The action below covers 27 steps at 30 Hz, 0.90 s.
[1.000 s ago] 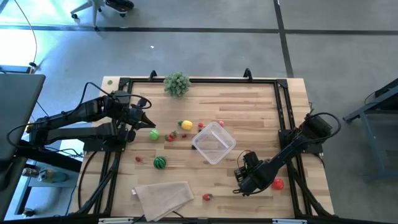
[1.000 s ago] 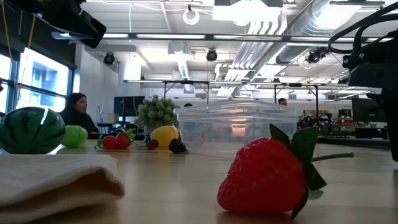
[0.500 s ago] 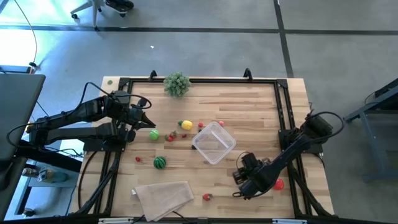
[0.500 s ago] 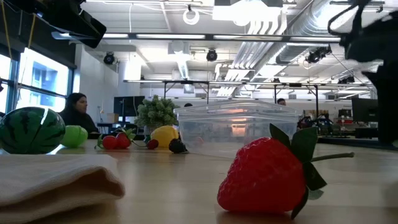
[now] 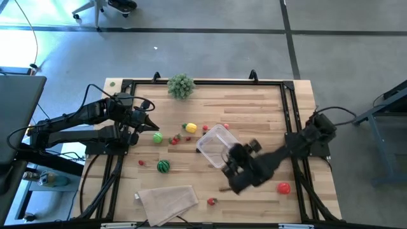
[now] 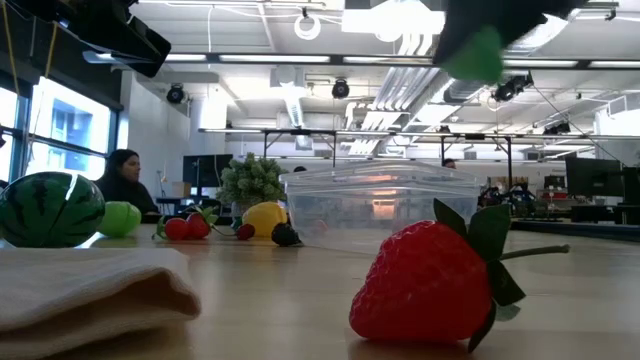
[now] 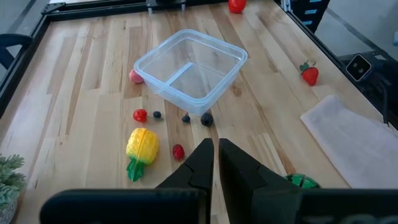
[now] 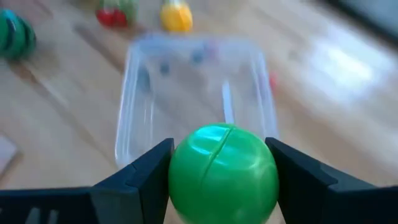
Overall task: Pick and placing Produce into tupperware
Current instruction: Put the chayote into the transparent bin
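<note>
Smooth green ball [image 8: 222,171] pinched between the right gripper [image 8: 221,163] jaws, raised beside the clear rounded tupperware [image 5: 214,145]; left gripper [image 7: 215,152], jaws pressed together, hovers left.

From above, the right pincer [image 5: 233,173] is a dark smear beside the tupperware [image 5: 216,144], and whatever it carries cannot be made out from there. At worktop height only a blurred green ball [image 6: 474,52] under a dark shape shows, cut off by the top edge. In the right wrist view the wood and the fruits beyond are soft with blur. The watermelon [image 6: 45,208] is clipped at the low view's left edge, and in the left wrist view it is mostly hidden behind the left pincer [image 7: 215,149]. Three small dark pieces [image 7: 185,117] by the container are too small to name. The bushy plant [image 7: 9,184] is cut off at that view's corner.
</note>
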Each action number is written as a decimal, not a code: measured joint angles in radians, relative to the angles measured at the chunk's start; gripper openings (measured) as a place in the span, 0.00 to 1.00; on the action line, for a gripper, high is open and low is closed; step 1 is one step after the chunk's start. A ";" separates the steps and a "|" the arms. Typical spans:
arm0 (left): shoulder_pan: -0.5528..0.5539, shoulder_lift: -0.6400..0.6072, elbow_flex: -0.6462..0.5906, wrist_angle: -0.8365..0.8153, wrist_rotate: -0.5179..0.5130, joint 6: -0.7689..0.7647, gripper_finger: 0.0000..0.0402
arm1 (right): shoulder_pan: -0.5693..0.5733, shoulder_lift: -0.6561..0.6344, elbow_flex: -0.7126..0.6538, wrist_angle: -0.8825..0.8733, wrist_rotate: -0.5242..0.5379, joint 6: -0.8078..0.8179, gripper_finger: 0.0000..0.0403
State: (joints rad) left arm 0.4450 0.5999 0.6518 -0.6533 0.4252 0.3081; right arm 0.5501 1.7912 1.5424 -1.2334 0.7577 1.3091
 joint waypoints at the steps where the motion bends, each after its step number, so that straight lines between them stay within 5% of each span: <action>1: 0.000 0.000 0.000 0.000 0.000 0.000 0.04 | -0.028 0.000 0.029 0.003 0.003 -0.059 0.54; 6: 0.000 0.000 0.000 0.000 0.000 0.000 0.04 | -0.184 0.000 0.105 0.071 -0.029 -0.335 0.54; 11: 0.000 0.000 0.000 0.000 0.000 0.000 0.04 | -0.331 0.000 0.035 0.205 -0.211 -0.481 0.54; 19: 0.000 0.000 0.000 0.000 0.000 0.000 0.04 | -0.439 0.000 -0.234 0.510 -0.466 -0.553 0.54; 27: 0.000 0.000 0.000 0.000 0.000 0.000 0.04 | -0.485 0.001 -0.383 0.718 -0.559 -0.583 0.54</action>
State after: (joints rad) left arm 0.4450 0.5999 0.6518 -0.6533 0.4252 0.3080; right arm 0.0654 1.7920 1.1590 -0.5153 0.1991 0.7261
